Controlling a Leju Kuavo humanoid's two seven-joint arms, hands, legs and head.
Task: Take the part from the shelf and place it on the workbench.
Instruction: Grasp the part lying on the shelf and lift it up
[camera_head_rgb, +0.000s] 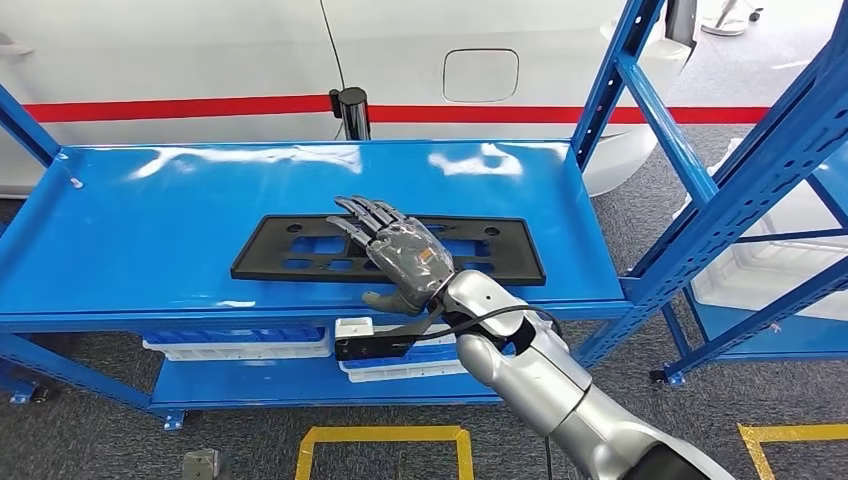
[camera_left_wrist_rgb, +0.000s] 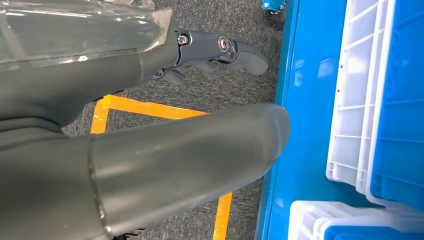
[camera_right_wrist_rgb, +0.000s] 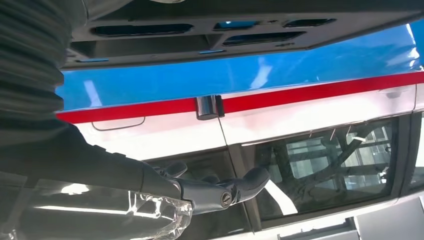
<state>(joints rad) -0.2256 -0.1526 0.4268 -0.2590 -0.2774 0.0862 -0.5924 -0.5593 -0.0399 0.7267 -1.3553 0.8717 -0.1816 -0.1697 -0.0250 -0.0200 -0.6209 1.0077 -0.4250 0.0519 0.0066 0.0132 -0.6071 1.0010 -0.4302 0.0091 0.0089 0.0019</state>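
Right hand flat over black part, fingers spread, holding nothing. Risk: thin flat plate slides on slick shelf, grip fails.

Floor: grey speckled carpet marked with yellow tape outlines.
Furniture: glossy blue metal shelving unit, white-and-blue plastic bins on its lower level.
Backdrop: white vehicle body behind a red barrier belt.

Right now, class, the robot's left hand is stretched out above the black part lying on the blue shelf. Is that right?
Not quite. In the head view it is the right hand, not the left, stretched out above the black part lying on the blue shelf.
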